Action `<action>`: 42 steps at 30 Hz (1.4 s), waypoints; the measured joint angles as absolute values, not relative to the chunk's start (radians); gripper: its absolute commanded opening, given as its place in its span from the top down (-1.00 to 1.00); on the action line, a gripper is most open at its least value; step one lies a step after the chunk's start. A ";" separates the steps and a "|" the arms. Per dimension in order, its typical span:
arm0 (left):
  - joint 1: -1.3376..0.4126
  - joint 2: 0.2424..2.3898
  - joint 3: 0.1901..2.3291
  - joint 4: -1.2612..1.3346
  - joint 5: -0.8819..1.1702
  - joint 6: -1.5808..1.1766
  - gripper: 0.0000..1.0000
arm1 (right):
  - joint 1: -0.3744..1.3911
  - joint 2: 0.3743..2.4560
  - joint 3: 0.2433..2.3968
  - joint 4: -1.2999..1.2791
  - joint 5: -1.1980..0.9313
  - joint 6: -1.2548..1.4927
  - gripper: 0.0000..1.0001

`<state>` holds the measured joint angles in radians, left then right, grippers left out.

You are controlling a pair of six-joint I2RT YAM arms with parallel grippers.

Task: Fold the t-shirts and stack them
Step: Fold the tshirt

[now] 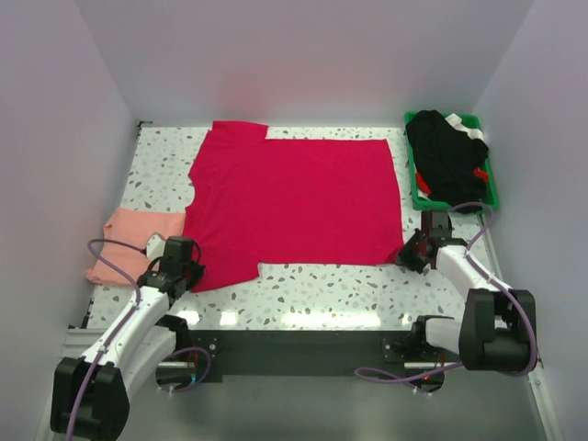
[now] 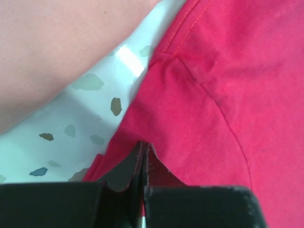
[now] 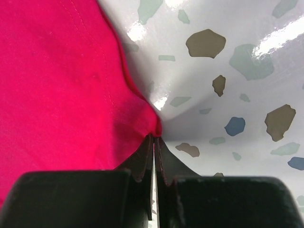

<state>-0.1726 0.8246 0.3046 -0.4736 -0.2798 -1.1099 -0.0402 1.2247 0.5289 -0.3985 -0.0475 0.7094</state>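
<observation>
The crimson-red t-shirt (image 1: 294, 202) lies spread flat across the middle of the speckled table. My left gripper (image 1: 181, 266) is shut on its near-left sleeve corner; in the left wrist view the red cloth (image 2: 213, 95) fills the right side and my gripper (image 2: 143, 145) pinches its edge. My right gripper (image 1: 411, 250) is shut on the shirt's near-right hem corner; in the right wrist view my gripper (image 3: 154, 137) pinches the red cloth (image 3: 61, 85). The pale salmon-pink t-shirt (image 1: 129, 241) lies folded at the left, partly under the red one, and shows in the left wrist view (image 2: 57, 42).
A green plastic bin (image 1: 489, 184) at the back right holds dark clothes (image 1: 446, 152). White walls close in the table at left, back and right. The speckled tabletop (image 1: 322, 285) shows along the near edge.
</observation>
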 measured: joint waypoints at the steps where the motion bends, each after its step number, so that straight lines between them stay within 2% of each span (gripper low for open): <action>1: -0.173 0.816 0.305 -0.475 -0.280 -1.105 1.00 | -0.040 1.225 0.532 -0.403 -0.048 0.707 1.00; 10: -0.173 0.752 0.371 -0.506 -0.286 -1.076 1.00 | -0.040 1.188 0.614 -0.445 -0.049 0.689 1.00; 11: -0.173 0.752 0.384 -0.511 -0.289 -1.073 0.93 | -0.040 1.185 0.623 -0.447 -0.051 0.687 1.00; 12: -0.173 0.753 0.395 -0.516 -0.294 -1.072 0.73 | -0.040 1.183 0.630 -0.448 -0.055 0.686 1.00; 13: -0.173 0.755 0.405 -0.526 -0.301 -1.073 0.31 | -0.040 1.183 0.634 -0.448 -0.061 0.684 1.00; 16: -0.173 0.773 0.416 -0.559 -0.318 -1.086 -0.15 | -0.040 1.183 0.636 -0.450 -0.076 0.680 1.00; 19: -0.175 0.809 0.417 -0.605 -0.324 -1.113 -0.32 | -0.040 1.184 0.636 -0.447 -0.090 0.680 1.00; 30: -0.238 0.780 0.416 -0.744 -0.367 -1.255 -0.33 | -0.040 1.314 0.636 -0.400 -0.161 0.651 1.00; 39: -0.287 0.823 0.416 -0.768 -0.368 -1.301 -0.06 | -0.040 1.322 0.636 -0.373 -0.199 0.651 1.00; 42: -0.292 0.844 0.414 -0.768 -0.367 -1.302 -0.03 | -0.040 1.320 0.636 -0.373 -0.201 0.650 1.00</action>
